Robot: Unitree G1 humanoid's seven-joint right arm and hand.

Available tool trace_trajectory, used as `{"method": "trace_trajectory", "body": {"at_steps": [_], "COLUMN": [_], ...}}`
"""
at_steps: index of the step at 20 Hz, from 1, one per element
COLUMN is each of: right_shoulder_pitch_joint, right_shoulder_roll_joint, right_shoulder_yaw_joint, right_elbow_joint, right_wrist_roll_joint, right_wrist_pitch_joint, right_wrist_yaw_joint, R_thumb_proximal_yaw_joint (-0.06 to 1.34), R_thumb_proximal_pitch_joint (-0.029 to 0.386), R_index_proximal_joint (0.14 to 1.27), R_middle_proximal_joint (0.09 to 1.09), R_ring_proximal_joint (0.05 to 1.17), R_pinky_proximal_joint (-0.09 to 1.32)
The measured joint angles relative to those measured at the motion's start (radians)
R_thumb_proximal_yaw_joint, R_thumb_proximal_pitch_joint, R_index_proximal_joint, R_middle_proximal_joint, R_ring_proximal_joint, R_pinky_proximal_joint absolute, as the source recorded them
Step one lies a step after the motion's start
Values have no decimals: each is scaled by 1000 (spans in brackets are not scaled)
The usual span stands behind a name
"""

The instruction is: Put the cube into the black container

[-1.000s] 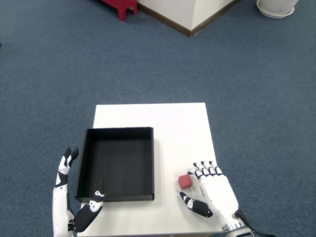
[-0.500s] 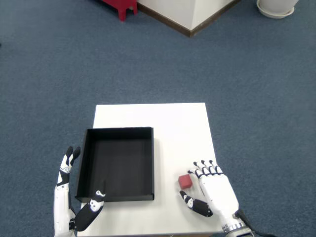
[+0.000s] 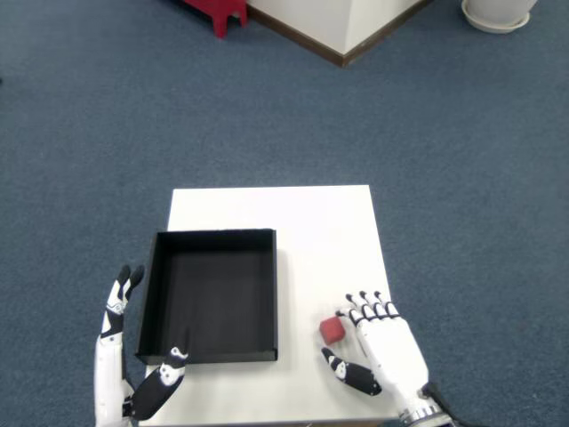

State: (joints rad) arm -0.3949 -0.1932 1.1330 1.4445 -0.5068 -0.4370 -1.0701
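A small red cube (image 3: 332,330) rests on the white table (image 3: 311,222), to the right of the black container (image 3: 212,295). My right hand (image 3: 380,349) lies palm-down just right of the cube, fingertips close beside it and thumb stretched out below it. The fingers are spread and hold nothing. The container is an open square tray with nothing visible inside. The left hand (image 3: 120,356) hovers at the container's left wall, its thumb near the front left corner.
Blue carpet surrounds the table on all sides. A red object (image 3: 216,11) and a white wall corner with wooden skirting (image 3: 342,36) stand far back. A white round base (image 3: 498,13) sits at the top right.
My right hand and the cube have barely moved. The left hand stayed in place.
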Motion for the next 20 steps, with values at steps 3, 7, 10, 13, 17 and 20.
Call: {"method": "trace_trajectory", "body": {"at_steps": [3, 7, 10, 13, 17, 20], "right_shoulder_pitch_joint": [0, 0, 0, 0, 0, 1], "right_shoulder_roll_joint": [10, 10, 12, 13, 14, 14], "right_shoulder_yaw_joint": [1, 3, 3, 3, 4, 4], "right_elbow_joint": [-4, -3, -2, 0, 2, 3], "right_wrist_roll_joint": [-9, -9, -10, -10, -10, -10], "right_wrist_pitch_joint": [0, 0, 0, 0, 0, 0], "right_wrist_yaw_joint": [-12, -14, -14, -14, -12, -11], "R_thumb_proximal_yaw_joint": [597, 598, 603, 614, 645, 766], "R_thumb_proximal_pitch_joint": [78, 85, 93, 100, 116, 144], "R_index_proximal_joint": [485, 504, 533, 549, 607, 796], "R_middle_proximal_joint": [196, 195, 193, 195, 198, 206], "R_ring_proximal_joint": [167, 166, 164, 163, 164, 168], "R_pinky_proximal_joint": [-28, -31, -34, -36, -37, -34]}}
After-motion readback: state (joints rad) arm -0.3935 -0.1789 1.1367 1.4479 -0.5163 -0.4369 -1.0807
